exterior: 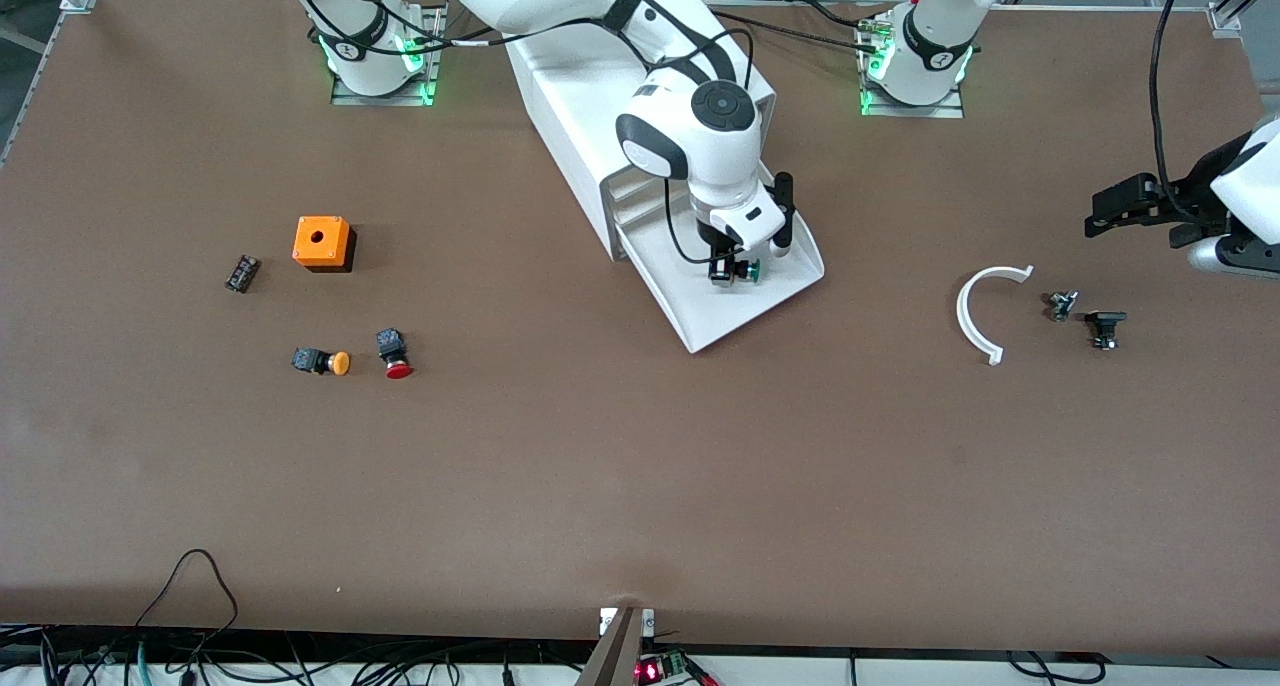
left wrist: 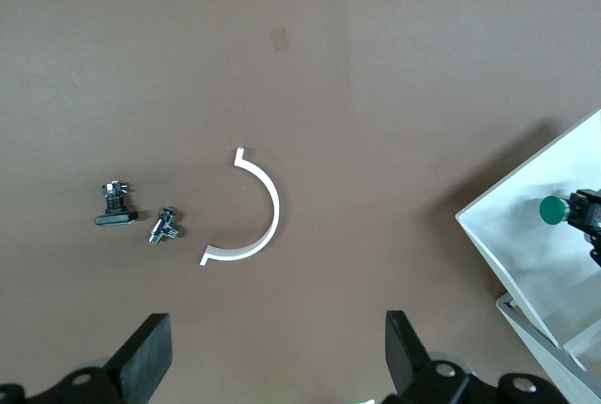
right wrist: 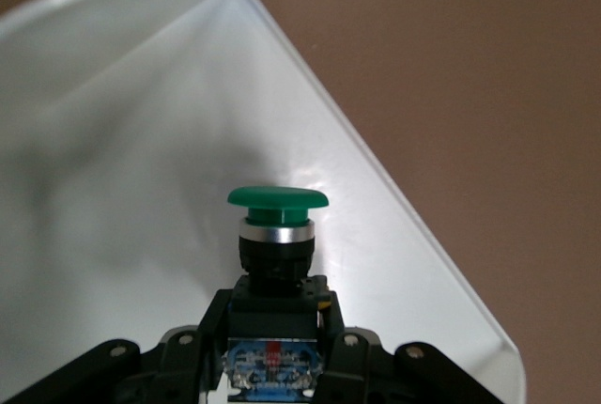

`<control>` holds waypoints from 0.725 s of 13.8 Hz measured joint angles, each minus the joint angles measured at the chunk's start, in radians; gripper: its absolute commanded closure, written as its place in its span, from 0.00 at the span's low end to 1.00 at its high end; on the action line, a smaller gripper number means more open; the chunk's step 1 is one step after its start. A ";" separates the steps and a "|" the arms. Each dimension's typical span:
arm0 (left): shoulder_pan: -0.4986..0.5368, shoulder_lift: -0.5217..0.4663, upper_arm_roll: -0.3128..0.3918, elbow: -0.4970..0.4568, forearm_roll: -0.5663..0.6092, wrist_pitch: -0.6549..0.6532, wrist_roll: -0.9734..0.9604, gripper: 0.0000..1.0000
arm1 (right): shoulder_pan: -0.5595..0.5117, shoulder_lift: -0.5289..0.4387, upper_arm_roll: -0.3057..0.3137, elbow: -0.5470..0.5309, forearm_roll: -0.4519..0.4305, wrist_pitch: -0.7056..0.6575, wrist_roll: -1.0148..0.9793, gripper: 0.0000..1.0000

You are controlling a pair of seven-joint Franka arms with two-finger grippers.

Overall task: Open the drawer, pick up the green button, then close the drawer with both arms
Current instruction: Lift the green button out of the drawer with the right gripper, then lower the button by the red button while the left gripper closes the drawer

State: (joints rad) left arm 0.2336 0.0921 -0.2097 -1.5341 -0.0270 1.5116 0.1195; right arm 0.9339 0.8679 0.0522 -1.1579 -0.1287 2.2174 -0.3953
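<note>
We are seeing red-capped button point(exterior: 396, 352) lying nearest camera. Right gripper point(exterior: 733, 269) pinching button point(exterior: 745, 271) inside pulled-out drawer point(exterior: 735, 311). Left gripper point(exterior: 1125, 209) waiting, fingers spread, over table point(exterior: 640, 466) near white arc point(exterior: 978, 311).

Right arm point(exterior: 560, 6) extended from its base toward mid-table, wrist point(exterior: 690, 131) bent downward. Right gripper point(exterior: 733, 269) lowered, fingers point(right wrist: 211, 324) clamped on the button point(right wrist: 274, 235) directly beneath the wrist. Left arm point(exterior: 1250, 191) waiting at its own end, left gripper point(left wrist: 277, 366) raised, fingers point(left wrist: 146, 352) spread wide, nothing between them.
</note>
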 measured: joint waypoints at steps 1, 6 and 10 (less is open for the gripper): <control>0.000 0.000 0.000 0.000 0.000 0.000 0.000 0.00 | 0.001 -0.022 -0.004 0.003 -0.005 -0.001 0.039 0.80; -0.003 0.019 -0.002 -0.001 0.000 0.002 0.000 0.00 | -0.060 -0.162 -0.058 0.002 -0.006 -0.022 0.213 0.80; -0.015 0.133 -0.007 -0.041 -0.009 0.023 0.001 0.00 | -0.188 -0.279 -0.091 -0.086 0.026 -0.046 0.293 0.79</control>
State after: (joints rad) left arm 0.2191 0.2250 -0.2164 -1.5747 -0.0357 1.5342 0.1205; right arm 0.7455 0.5884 -0.0385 -1.2436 -0.1026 2.1714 -0.1022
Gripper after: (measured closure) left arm 0.000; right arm 0.590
